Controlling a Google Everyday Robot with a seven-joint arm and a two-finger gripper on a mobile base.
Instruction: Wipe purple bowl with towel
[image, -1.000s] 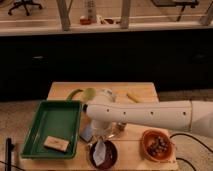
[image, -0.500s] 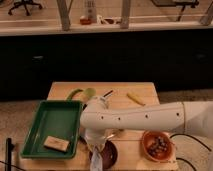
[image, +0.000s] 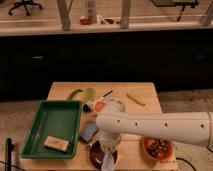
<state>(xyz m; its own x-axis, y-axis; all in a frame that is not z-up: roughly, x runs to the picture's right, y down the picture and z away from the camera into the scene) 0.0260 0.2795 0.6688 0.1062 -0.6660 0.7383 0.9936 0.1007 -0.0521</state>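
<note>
The purple bowl (image: 98, 156) sits at the front edge of the wooden table (image: 145, 107), near the middle. My white arm reaches in from the right, its wrist pointing straight down over the bowl. My gripper (image: 108, 151) is just above the bowl's inside, shut on a pale blue-white towel (image: 109, 162). The towel hangs down into the bowl. The arm hides the back part of the bowl.
A green tray (image: 46, 120) holding a tan block (image: 56, 144) lies at the left. A brown bowl of food (image: 157, 148) is at the front right. A blue packet (image: 89, 132), green items (image: 80, 93) and a yellow piece (image: 135, 98) lie behind.
The wrist has moved sideways over the purple bowl. The towel has moved with it.
</note>
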